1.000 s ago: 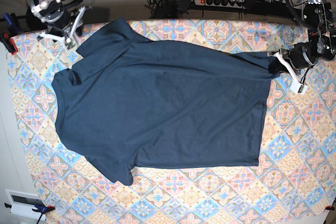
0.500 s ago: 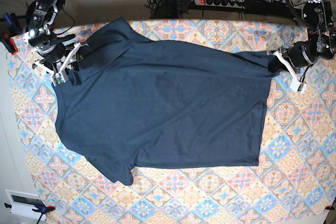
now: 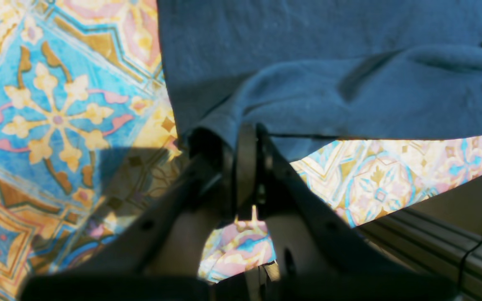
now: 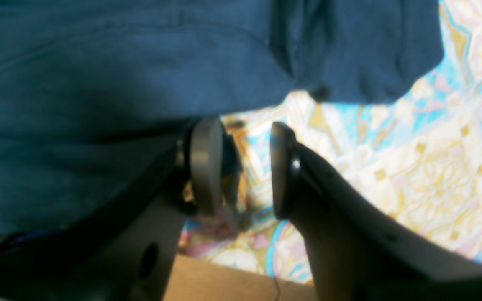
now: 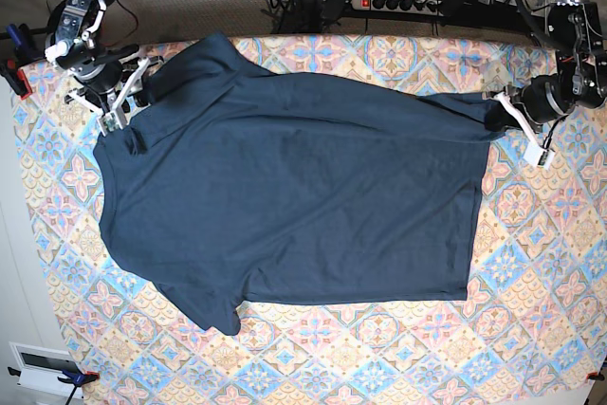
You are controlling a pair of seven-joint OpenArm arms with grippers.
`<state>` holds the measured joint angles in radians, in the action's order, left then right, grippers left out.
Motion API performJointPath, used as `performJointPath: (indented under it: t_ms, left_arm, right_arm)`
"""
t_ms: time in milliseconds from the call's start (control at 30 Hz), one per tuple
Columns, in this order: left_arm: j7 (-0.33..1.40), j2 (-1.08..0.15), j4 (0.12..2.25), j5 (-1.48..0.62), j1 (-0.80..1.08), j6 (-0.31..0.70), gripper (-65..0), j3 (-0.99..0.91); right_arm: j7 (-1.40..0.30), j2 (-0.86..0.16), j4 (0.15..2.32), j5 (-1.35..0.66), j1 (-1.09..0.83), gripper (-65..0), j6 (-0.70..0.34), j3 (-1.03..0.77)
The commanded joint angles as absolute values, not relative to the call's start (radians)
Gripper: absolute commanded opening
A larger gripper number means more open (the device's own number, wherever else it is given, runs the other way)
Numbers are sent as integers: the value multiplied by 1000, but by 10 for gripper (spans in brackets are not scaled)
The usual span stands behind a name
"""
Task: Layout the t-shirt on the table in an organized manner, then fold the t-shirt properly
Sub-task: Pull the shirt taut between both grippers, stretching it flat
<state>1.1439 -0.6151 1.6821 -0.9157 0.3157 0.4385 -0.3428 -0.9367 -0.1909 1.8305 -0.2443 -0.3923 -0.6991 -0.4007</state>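
I kept the left gripper clamped on the t-shirt hem, far right; right gripper jaws stood apart at the far-left collar.

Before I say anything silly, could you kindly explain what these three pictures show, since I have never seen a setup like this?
This is a two-armed robot working at a table. One picture looks down from above; the other two come from small cameras on each wrist, looking past the fingers. A plain dark navy short-sleeved cloth t-shirt lies spread on the table's patterned pink, blue and cream tile-print cloth. The left gripper, at the overhead picture's right edge, is shut on the shirt's hem corner. The right gripper, at the overhead picture's upper left by the collar end, has its jaws apart beside the shirt's edge and holds nothing.
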Motion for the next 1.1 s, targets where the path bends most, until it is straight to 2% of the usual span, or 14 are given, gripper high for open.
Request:
performJointPath:
  t_ms: [0, 233, 500, 567, 667, 767, 1067]
  left_arm:
    - [1132, -636, 1695, -929, 308, 440, -650, -352]
    - [1132, -634, 1695, -929, 308, 440, -650, -352]
    - [1132, -634, 1695, -929, 308, 440, -650, -352]
    - [1132, -634, 1695, -929, 306, 440, -650, -352]
    - [1132, -634, 1695, -929, 306, 440, -650, -352]
    - [1132, -634, 1695, -929, 306, 440, -650, -352]
    - [1133, -634, 1695, -929, 312, 440, -650, -352]
  right_arm:
    - [-921, -200, 1836, -259, -390, -458, -698, -403]
    - [-920, -200, 1696, -259, -383, -457, -698, -403]
    - [-929, -199, 1681, -259, -389, -466, -698, -403]
    - [-932, -197, 1684, -260, -389, -524, -698, -409]
    - [-934, -197, 1690, -260, -390, -650, -698, -410]
    - [-949, -197, 1696, -283, -421, -643, -698, -452]
    - [-1015, -203, 1709, -619, -539, -644, -698, -714]
